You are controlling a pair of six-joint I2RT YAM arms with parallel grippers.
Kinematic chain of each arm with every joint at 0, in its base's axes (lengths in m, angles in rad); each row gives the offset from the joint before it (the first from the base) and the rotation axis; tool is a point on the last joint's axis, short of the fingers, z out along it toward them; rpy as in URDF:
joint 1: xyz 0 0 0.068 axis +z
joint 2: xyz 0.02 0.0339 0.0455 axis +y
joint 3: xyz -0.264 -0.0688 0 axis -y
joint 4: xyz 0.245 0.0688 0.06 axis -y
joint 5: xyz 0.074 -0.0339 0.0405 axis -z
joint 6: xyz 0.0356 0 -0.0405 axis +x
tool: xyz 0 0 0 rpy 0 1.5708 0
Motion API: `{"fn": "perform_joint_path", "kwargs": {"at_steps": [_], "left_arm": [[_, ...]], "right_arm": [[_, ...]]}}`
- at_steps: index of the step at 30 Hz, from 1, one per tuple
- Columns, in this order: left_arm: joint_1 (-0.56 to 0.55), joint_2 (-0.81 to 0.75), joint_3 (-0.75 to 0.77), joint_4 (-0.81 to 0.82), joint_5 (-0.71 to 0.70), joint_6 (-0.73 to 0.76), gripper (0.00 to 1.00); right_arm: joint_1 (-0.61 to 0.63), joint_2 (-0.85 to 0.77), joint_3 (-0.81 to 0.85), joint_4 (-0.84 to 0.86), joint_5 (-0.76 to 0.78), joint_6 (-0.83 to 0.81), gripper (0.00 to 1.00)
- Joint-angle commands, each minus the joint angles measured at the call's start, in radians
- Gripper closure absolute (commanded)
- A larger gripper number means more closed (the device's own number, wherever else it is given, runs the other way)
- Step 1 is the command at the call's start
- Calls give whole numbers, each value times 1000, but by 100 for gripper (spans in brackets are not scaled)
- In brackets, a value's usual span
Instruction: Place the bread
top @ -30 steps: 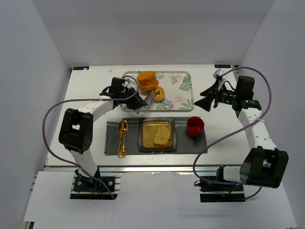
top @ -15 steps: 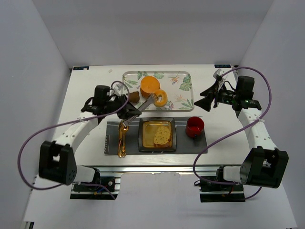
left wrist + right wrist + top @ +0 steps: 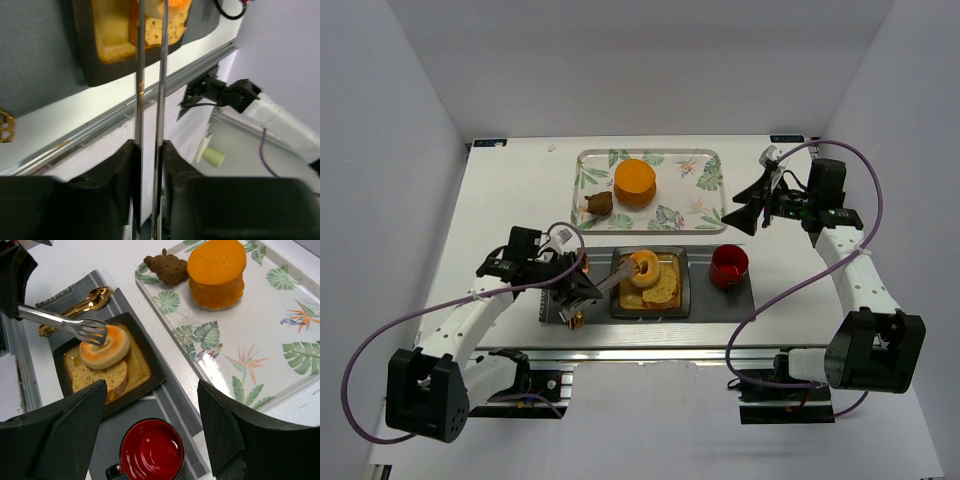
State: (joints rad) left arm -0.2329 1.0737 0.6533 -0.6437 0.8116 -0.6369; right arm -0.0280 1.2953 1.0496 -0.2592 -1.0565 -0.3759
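Observation:
The bread (image 3: 663,289) (image 3: 99,377) (image 3: 174,31), a speckled tan slice, lies flat in the dark square plate (image 3: 619,303) (image 3: 151,366). A ring-shaped bun (image 3: 642,266) (image 3: 106,346) rests partly on top of it. My left gripper (image 3: 582,290) (image 3: 149,150) is shut on metal tongs (image 3: 616,279) (image 3: 60,322) (image 3: 140,100), whose tips sit on the bun's left side and hole. My right gripper (image 3: 752,205) (image 3: 152,387) hangs open above the table beside the right end of the tray, holding nothing.
A leaf-print tray (image 3: 706,170) (image 3: 260,340) at the back holds an orange round cake (image 3: 634,182) (image 3: 216,272) and a dark brown lump (image 3: 600,203) (image 3: 167,268). A red cup (image 3: 729,265) (image 3: 151,450) stands right of the plate on the grey mat (image 3: 720,300). Gold cutlery (image 3: 92,299) lies left of the plate.
My left arm swung back from the tray toward the near edge, carrying the ring bun in the tongs down onto the plate over the bread. The right arm barely moved.

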Motion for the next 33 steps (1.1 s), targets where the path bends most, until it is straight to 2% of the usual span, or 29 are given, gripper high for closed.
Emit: {"fn": "perform_joint_path", "kwargs": {"at_steps": [1,4,5,13,17,21,24,27,33], "left_arm": [[0,-2,0,-17,-28,20,61],[1,15,38,-24,-52,23,38],[1,17,51,-25,-63,22,35],[1,5,167,-63,-115,2,33],[15,-6,233,-96,-152,-1,39],[44,-15,281,-114,-178,3,60],[66,-15,278,-122,-167,22,70],[73,-20,263,-119,-149,25,75],[107,-31,299,-129,-163,37,74]], "right_arm": [[14,-1,9,2,-2,-24,22],[16,-1,16,-6,0,-34,22],[16,-1,16,-9,1,-38,22],[17,-17,-5,5,1,-29,22],[19,-21,-7,5,0,-34,22],[19,-13,-2,8,-2,-34,22],[20,-8,6,9,-3,-35,22],[20,-5,9,11,-2,-38,22],[20,-10,4,12,-7,-35,22]]}}
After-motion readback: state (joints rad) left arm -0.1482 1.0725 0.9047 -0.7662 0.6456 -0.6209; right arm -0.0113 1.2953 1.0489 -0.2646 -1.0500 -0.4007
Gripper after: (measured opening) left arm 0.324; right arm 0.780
